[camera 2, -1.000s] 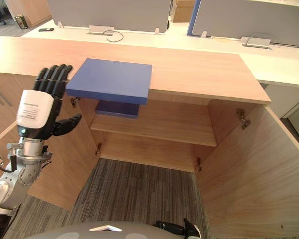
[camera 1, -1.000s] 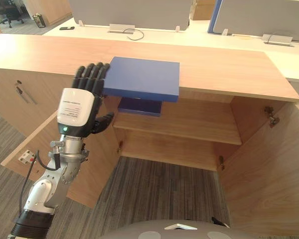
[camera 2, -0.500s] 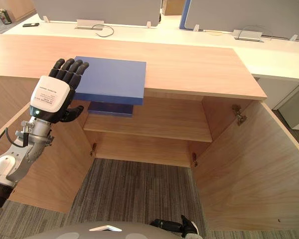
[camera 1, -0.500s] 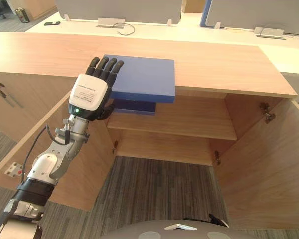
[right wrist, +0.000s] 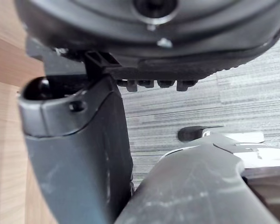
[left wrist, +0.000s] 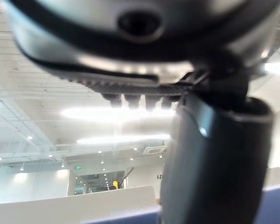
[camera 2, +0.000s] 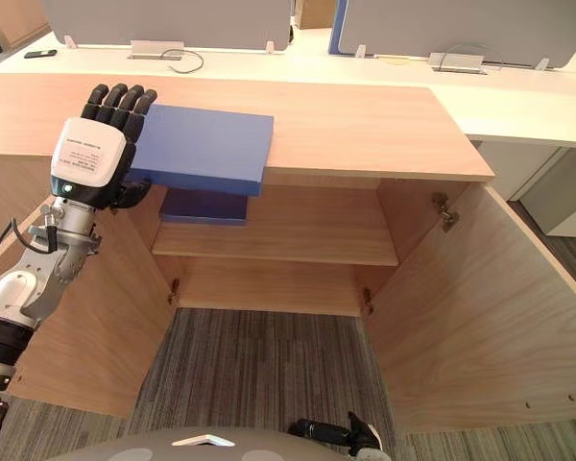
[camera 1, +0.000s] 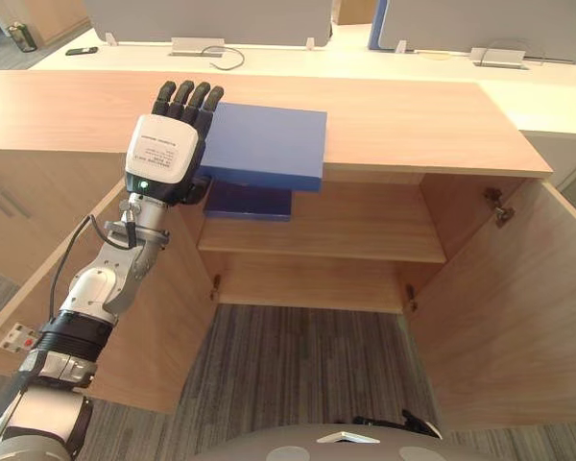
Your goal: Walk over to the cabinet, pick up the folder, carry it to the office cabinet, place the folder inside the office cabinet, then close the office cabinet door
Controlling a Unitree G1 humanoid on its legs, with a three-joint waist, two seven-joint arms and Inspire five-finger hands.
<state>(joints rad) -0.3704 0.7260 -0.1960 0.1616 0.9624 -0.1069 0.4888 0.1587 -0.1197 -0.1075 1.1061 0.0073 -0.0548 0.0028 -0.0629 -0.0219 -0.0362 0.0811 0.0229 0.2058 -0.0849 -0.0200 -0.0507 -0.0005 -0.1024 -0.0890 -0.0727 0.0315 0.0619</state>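
At the folder's left edge, the fingers [camera 1: 187, 99] of my left hand [camera 1: 163, 161] are straight and side by side, held up beside the blue cover. The thumb seems tucked under the overhang, and nothing is clamped yet. The folder [camera 1: 269, 144] lies on the bench [camera 1: 413, 125], its front edge jutting out above the open cabinet [camera 1: 365, 230]. A darker blue item [camera 1: 250, 200] sits on the shelf just beneath it. The right door [camera 1: 499, 317] stands wide. My right hand [right wrist: 79, 149] hangs low over the carpet [right wrist: 224, 107], fingers relaxed, holding nothing. I judge this to be the pick-up step, barely begun. Next I'd close fingers and thumb on that overhanging edge. The grip must be firm, since a one-sided hold may let the folder sag, and then I'd lift it clear.
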